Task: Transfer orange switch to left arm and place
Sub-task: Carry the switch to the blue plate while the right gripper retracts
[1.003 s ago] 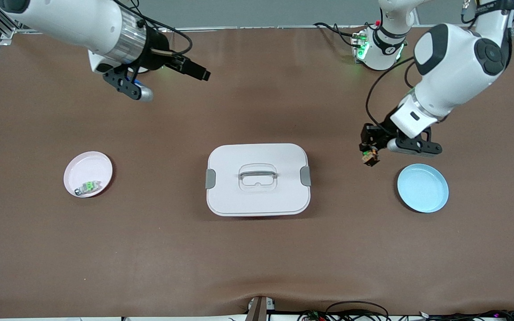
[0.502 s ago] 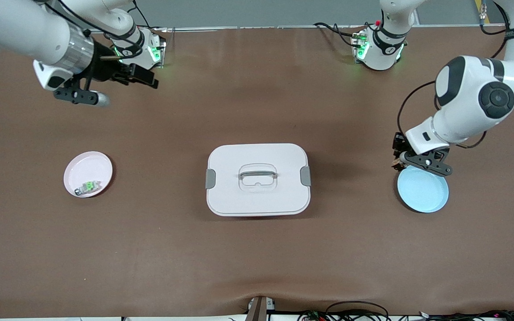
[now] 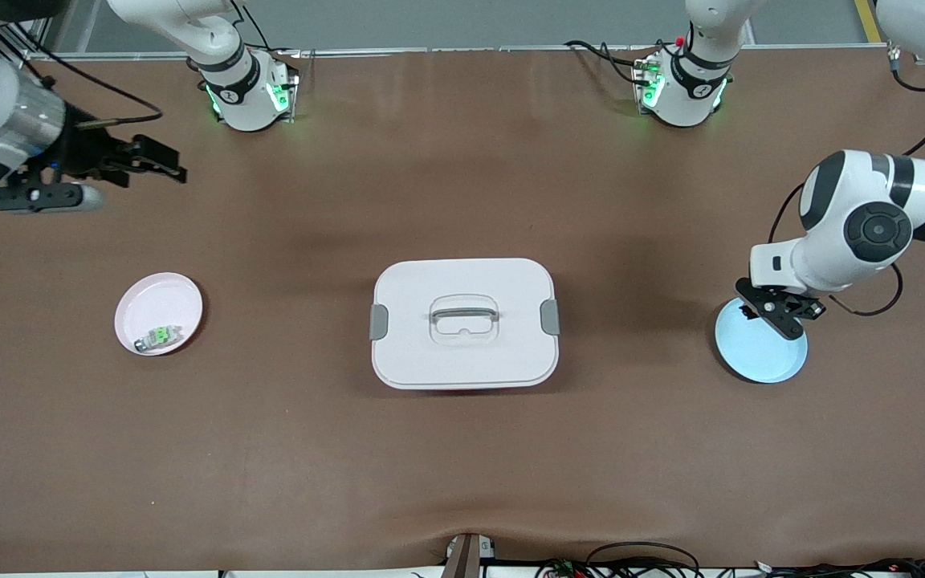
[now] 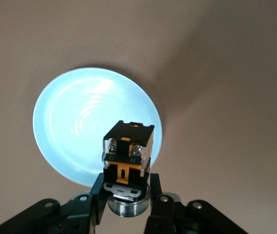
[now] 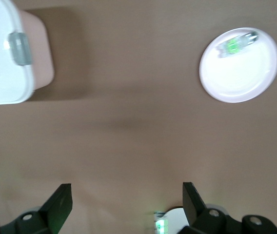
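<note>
The left gripper (image 4: 127, 195), clamped on the orange switch (image 4: 127, 155) over the blue plate (image 4: 75, 126), should lower squarely before letting go, while the right gripper (image 5: 127, 202) waits spread and empty.

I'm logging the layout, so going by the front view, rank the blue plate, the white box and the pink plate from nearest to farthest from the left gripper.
1. Blue plate, directly under the left gripper.
2. White box, mid-table.
3. Pink plate, toward the right arm's end.
</note>
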You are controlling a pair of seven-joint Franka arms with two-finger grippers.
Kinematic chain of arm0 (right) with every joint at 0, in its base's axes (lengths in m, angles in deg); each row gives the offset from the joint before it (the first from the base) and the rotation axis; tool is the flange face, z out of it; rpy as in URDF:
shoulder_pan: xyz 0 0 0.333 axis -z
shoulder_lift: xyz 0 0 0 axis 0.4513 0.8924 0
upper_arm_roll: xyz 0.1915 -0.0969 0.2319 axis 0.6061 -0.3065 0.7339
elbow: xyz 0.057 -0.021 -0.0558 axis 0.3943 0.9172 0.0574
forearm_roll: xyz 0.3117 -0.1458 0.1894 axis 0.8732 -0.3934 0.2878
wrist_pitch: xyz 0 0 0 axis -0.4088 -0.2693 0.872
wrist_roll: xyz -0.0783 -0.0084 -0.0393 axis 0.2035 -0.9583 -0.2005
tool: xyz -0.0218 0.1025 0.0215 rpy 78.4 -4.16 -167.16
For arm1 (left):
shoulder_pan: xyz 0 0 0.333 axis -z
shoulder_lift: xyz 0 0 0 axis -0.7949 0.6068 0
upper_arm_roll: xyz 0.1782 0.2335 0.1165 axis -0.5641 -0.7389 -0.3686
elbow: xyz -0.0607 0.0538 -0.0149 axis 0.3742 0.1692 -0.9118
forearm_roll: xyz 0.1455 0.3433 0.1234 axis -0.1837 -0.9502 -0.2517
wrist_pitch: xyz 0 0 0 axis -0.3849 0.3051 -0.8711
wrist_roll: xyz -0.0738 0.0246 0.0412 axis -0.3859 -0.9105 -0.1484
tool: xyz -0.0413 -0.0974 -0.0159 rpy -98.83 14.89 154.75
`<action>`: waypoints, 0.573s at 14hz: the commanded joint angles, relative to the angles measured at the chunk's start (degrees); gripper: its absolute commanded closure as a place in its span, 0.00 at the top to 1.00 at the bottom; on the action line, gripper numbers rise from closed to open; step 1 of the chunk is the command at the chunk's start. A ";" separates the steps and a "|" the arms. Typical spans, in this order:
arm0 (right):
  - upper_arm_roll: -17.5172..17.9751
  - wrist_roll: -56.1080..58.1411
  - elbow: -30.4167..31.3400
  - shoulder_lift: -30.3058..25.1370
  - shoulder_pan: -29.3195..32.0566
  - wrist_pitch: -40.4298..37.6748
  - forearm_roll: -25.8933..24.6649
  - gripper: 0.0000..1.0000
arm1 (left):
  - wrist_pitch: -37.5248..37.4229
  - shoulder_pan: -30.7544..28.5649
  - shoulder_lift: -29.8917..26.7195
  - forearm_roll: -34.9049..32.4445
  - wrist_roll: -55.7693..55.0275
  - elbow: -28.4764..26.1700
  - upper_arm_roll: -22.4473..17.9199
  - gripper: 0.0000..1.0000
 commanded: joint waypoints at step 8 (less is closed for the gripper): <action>0.99 1.82 -4.58 2.14 7.27 -0.33 -2.96 1.00 | 12.60 -6.75 14.49 -24.98 9.53 0.99 0.58 0.00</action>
